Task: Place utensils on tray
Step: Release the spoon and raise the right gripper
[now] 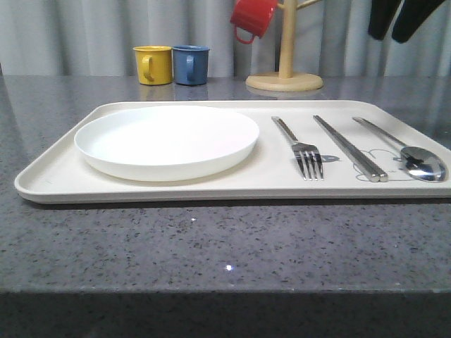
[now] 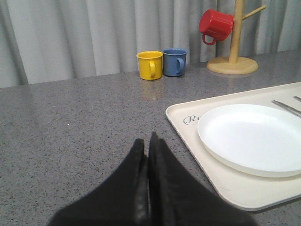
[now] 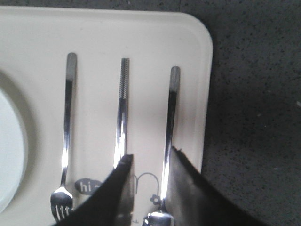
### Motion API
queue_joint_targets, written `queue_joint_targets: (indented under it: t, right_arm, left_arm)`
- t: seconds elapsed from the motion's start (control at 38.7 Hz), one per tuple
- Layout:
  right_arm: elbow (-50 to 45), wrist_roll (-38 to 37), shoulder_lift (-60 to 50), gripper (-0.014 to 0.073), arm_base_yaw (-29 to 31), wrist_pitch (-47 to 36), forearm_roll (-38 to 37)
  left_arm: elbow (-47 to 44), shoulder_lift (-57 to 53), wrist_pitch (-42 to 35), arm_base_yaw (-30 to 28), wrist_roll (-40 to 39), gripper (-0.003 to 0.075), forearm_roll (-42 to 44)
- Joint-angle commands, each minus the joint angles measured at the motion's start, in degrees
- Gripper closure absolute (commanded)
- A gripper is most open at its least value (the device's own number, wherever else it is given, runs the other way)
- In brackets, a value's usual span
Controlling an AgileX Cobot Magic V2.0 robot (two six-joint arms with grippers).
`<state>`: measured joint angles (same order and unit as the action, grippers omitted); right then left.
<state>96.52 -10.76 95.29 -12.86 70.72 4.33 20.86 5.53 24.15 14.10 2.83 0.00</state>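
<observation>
My left gripper sits low over the bare counter, just beside the tray's left end, fingers pressed together with nothing between them. Past it, at the back of the counter, the yellow mug and blue mug stand side by side, touching or nearly so, in front of the grey curtain.

The tray lies flat across the middle of the counter. On its left half rests the plate, upright and empty. To the right of the plate lies the fork, tines toward the front edge. Next come the chopsticks, lying flat and tight against each other, then the spoon, bowl toward the front, near the tray's right rim. The three lie roughly parallel and apart from one another, over the grey drawing printed on the tray.

Behind the tray's right half stands the wooden mug tree, with the red mug hanging from a peg.

My right gripper hangs above the spoon, fingers parted, one on each side of its handle and holding nothing. I cannot tell whether they touch the tray.
</observation>
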Motion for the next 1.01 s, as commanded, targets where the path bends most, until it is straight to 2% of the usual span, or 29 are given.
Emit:
queue_joint_targets:
  t: [0.0, 0.05, 0.15, 0.23, 0.52, 0.65, 0.83, 0.98]
  right_arm:
    - [0.4, 2.8, -7.6, 0.0615, 0.3, 5.8, -0.3]
    - [-1.4, 2.9, -10.4, 0.0666, 0.3, 5.8, -1.8]
    - [-7.3, 2.9, -17.2, 0.0662, 0.3, 3.7, -5.4]
    - [-14.3, 2.9, -23.0, 0.0662, 0.3, -1.0, -7.4]
    - [-52.4, 2.9, -54.3, 0.0662, 0.3, -30.9, -12.0]
    - [-65.3, 2.9, -69.6, 0.0662, 0.3, -39.8, -13.4]
    - [-73.7, 2.8, -86.2, 0.0662, 0.3, -43.1, -13.7]
    - [-74.3, 2.8, -90.7, 0.0662, 0.3, -44.6, -13.7]
  left_arm:
    - [1.5, 0.6, -5.0, -0.1, -0.5, 0.0738, -0.5]
    - [1.5, 0.6, -5.0, -0.1, -0.5, 0.0738, -0.5]
    - [1.5, 0.6, -5.0, -0.1, -0.5, 0.0738, -0.5]
    - [1.5, 0.6, -5.0, -0.1, -0.5, 0.0738, -0.5]
    - [1.5, 0.6, -5.0, -0.1, -0.5, 0.0738, -0.5]
    - [1.5, 0.6, -5.0, -0.1, -0.5, 0.0738, -0.5]
    - [1.5, 0.6, -5.0, -0.1, -0.5, 0.0738, -0.5]
    - [1.5, 0.6, -5.0, -0.1, -0.5, 0.0738, -0.5]
